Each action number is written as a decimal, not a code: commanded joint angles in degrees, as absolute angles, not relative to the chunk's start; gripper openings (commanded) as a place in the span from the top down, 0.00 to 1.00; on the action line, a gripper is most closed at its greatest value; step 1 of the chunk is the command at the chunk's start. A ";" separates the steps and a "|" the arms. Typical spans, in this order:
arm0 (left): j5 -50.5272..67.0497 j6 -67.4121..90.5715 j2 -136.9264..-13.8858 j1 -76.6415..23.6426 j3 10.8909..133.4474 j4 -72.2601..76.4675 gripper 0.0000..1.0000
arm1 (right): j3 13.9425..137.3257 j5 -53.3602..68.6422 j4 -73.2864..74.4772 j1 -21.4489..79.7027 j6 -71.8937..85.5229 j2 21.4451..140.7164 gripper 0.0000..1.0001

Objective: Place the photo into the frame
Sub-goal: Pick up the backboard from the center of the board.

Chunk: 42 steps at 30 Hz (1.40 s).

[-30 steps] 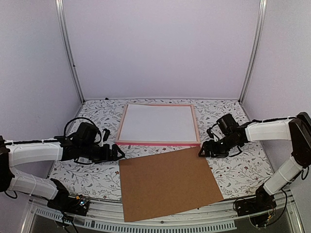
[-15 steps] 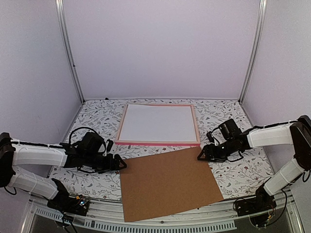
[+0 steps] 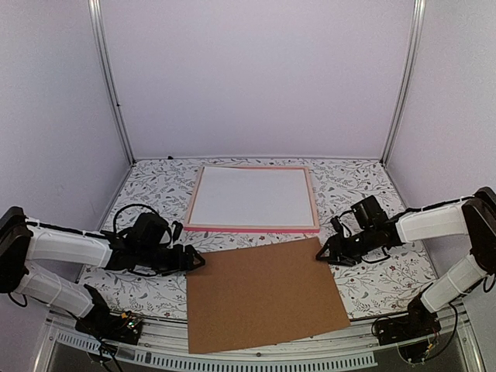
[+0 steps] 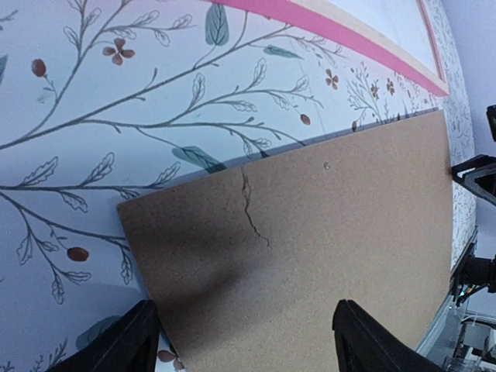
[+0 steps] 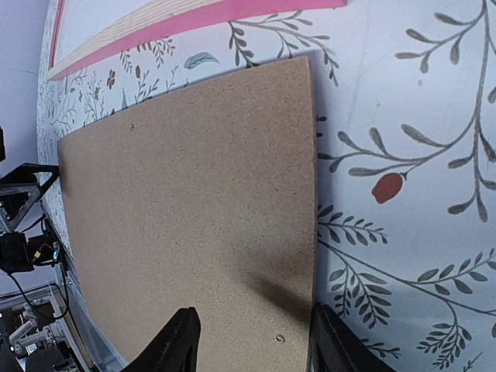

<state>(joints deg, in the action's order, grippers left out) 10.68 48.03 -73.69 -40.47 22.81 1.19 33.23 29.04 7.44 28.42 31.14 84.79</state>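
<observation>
The thin pink frame (image 3: pixel 252 229) lies flat at the back centre of the table, and a white sheet (image 3: pixel 252 195) fills it. The photo is hidden or out of view. My left gripper (image 3: pixel 194 260) is low at the far left corner of a brown backing board (image 3: pixel 263 293). In the left wrist view its open fingers (image 4: pixel 141 341) straddle that corner of the board (image 4: pixel 325 232). My right gripper (image 3: pixel 325 253) is at the board's far right corner. It is open too, with one finger (image 5: pixel 183 341) over the board (image 5: pixel 194 201) and the other at its edge.
The flower-patterned table (image 3: pixel 155 186) is walled by white panels at the back and sides, with metal posts (image 3: pixel 112 85) in the corners. The board's near edge overhangs the table's front rail (image 3: pixel 256 358). The pink frame's edge shows in both wrist views (image 4: pixel 333 31) (image 5: pixel 194 19).
The left arm came down and both arms moved inward to the board's far corners, and both pairs of jaws narrowed, the right more. The board shifted slightly left and turned a little.
</observation>
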 commanded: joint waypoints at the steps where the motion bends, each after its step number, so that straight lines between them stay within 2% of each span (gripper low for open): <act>1: 10.48 48.61 -74.10 -41.68 21.35 0.79 0.20 | 33.28 37.60 0.55 29.20 34.12 83.12 0.53; 13: 8.26 48.83 -72.86 -41.66 21.40 0.18 0.20 | 34.21 47.72 -8.76 24.58 37.28 84.79 0.68; 28: 7.31 48.76 -73.60 -41.68 21.77 0.83 0.20 | 38.70 62.96 -12.96 23.47 35.68 90.73 0.74; 32: 7.38 48.35 -73.67 -41.66 22.22 0.59 0.20 | 41.32 66.05 -9.21 23.45 32.43 91.87 0.75; 36: 7.03 48.25 -73.41 -41.73 22.49 0.18 0.20 | 44.91 64.18 -1.77 23.43 27.54 92.37 0.77; 42: 5.91 46.89 -72.40 -41.67 23.35 -2.55 0.18 | 49.77 60.04 7.11 23.21 22.53 92.13 0.88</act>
<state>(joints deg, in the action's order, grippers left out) 4.34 48.03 -72.77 -40.49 22.46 0.54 45.76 61.47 -0.25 22.87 28.23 91.85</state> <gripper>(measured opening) 0.809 0.161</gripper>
